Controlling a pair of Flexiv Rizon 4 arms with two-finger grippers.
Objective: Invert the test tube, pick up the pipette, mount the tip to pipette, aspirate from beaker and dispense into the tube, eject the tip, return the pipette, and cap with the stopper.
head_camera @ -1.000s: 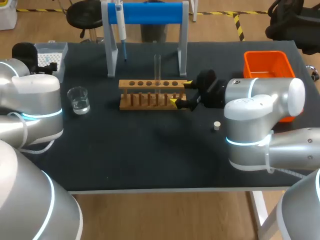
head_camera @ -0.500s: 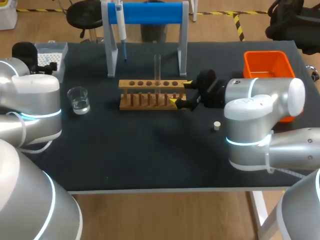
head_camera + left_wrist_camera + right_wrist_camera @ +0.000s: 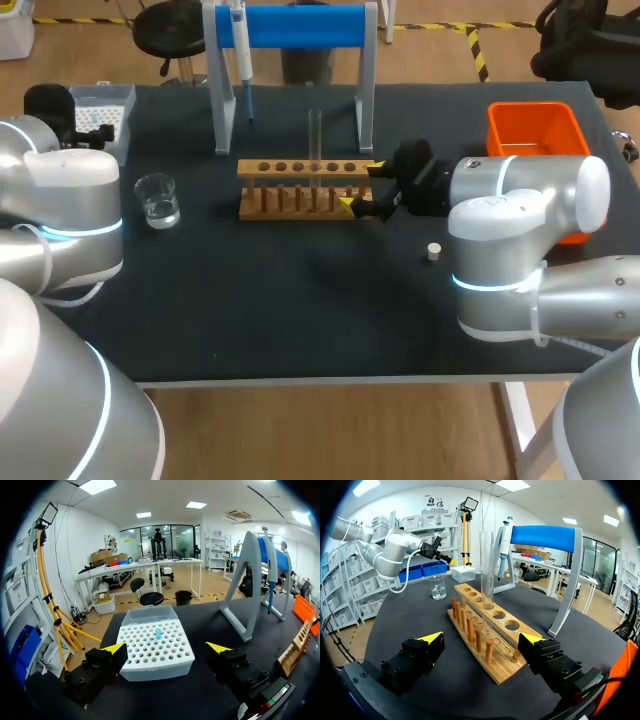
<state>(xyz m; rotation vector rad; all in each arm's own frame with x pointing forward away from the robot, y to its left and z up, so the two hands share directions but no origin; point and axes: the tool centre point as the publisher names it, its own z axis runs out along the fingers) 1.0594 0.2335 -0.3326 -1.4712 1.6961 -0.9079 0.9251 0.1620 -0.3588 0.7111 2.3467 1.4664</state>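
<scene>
A clear test tube point(image 3: 315, 135) point(image 3: 486, 570) stands upright in a hole of the wooden rack point(image 3: 305, 188) point(image 3: 490, 635). My right gripper point(image 3: 362, 188) point(image 3: 482, 638) is open at the rack's right end, with that end between its fingers and the tube farther ahead. The pipette point(image 3: 240, 45) point(image 3: 504, 535) point(image 3: 270, 575) hangs on the blue stand point(image 3: 300, 28). My left gripper point(image 3: 166, 647) is open over the near edge of the white tip box point(image 3: 103, 115) point(image 3: 156, 647), which holds one blue tip point(image 3: 158, 633). A glass beaker point(image 3: 158, 200) point(image 3: 438, 586) stands left of the rack. The white stopper point(image 3: 433, 251) lies right of it.
An orange bin point(image 3: 535, 130) sits at the back right of the black table point(image 3: 300, 300). The stand's grey legs point(image 3: 222, 100) rise just behind the rack. My right arm's elbow point(image 3: 520, 230) hangs over the table's right part.
</scene>
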